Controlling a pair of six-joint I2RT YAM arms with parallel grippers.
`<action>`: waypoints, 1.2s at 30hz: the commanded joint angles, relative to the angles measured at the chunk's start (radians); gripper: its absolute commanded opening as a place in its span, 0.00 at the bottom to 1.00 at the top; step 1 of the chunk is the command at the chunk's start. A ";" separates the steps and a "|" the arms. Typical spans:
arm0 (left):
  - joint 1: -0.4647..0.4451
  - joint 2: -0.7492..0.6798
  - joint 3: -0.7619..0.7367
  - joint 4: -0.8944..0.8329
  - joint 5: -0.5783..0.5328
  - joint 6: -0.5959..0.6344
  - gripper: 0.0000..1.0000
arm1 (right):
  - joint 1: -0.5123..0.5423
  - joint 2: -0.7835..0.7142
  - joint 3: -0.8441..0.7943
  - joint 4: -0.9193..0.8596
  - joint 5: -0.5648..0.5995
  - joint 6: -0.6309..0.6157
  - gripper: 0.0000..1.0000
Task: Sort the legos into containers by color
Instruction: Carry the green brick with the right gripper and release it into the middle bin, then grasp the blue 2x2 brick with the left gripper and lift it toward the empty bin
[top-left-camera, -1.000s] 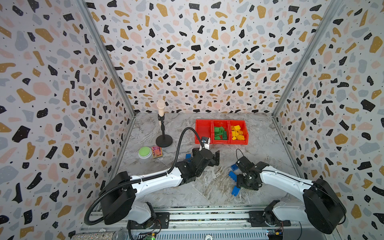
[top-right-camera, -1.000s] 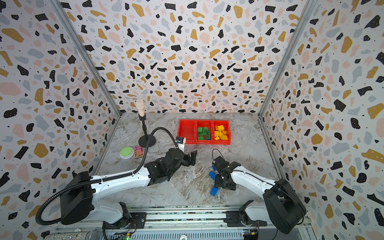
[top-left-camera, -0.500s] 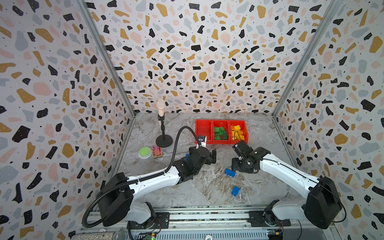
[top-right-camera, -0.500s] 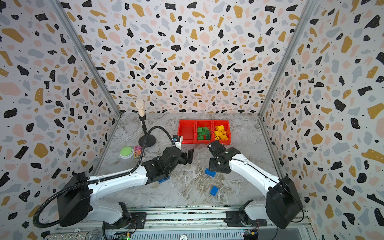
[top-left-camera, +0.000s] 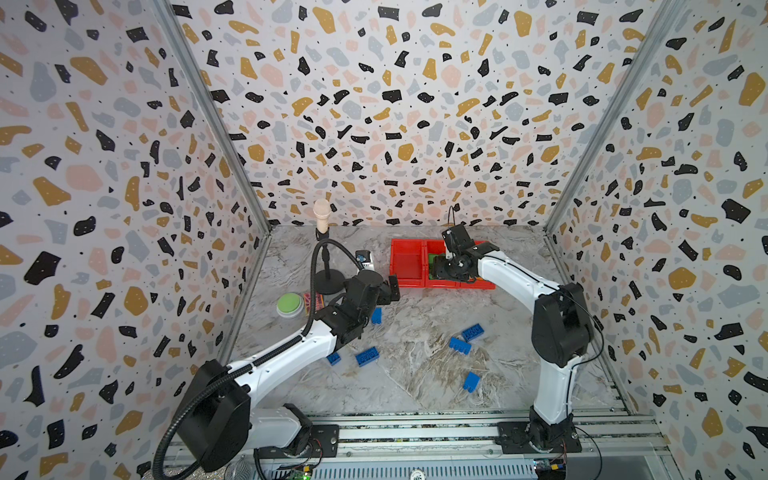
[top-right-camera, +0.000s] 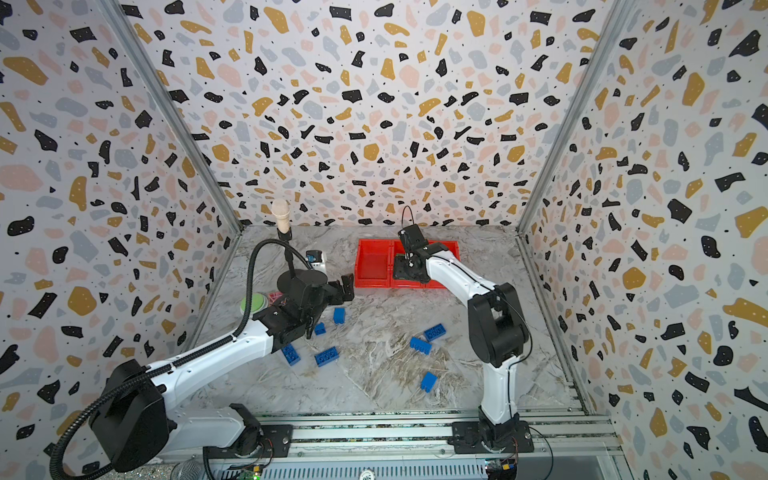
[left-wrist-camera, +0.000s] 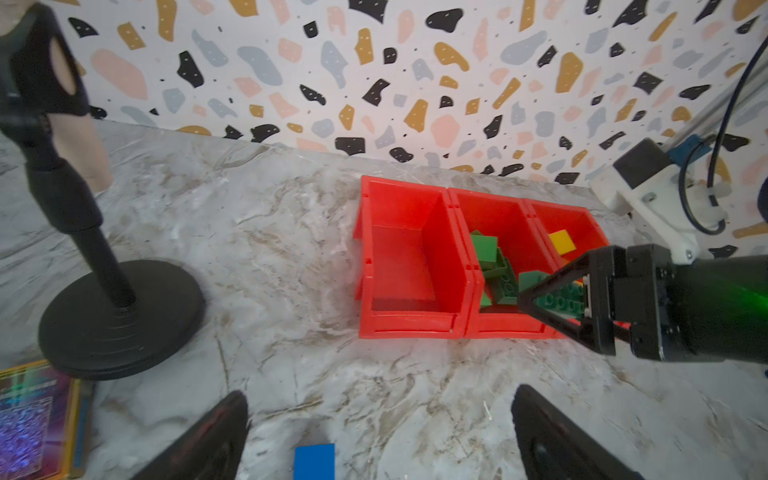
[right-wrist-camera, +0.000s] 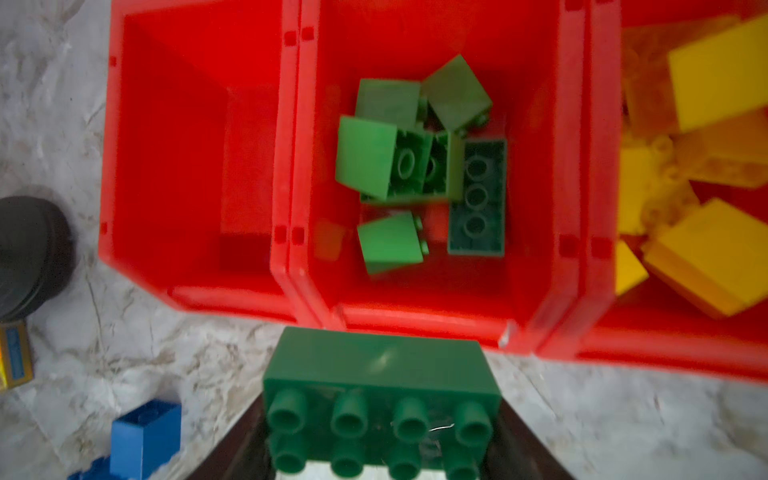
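Long green lego, two-by-four studs, being carried by the right gripper over the containers.

The right gripper is clamping the brick across its short sides, studs facing the wrist camera, and is hanging above the front rim of the middle bin, where other green legos are lying in a heap. The yellow legos are sitting in the bin on the right; the left bin is holding none (bare red floor). The left gripper is standing spread wide with nothing in it, low over the table in front of the left bin, one blue lego lying below its jaws. More blue legos are lying scattered on the table.
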 joint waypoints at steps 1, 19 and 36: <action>0.058 -0.009 -0.026 -0.052 0.032 -0.008 1.00 | -0.031 0.070 0.134 -0.033 -0.007 -0.044 0.53; 0.138 0.193 0.035 -0.119 0.150 0.009 1.00 | -0.025 0.004 0.256 -0.170 -0.003 -0.077 0.99; 0.096 0.372 0.078 -0.167 0.213 -0.043 0.95 | -0.034 -0.415 -0.122 -0.187 -0.044 -0.084 0.99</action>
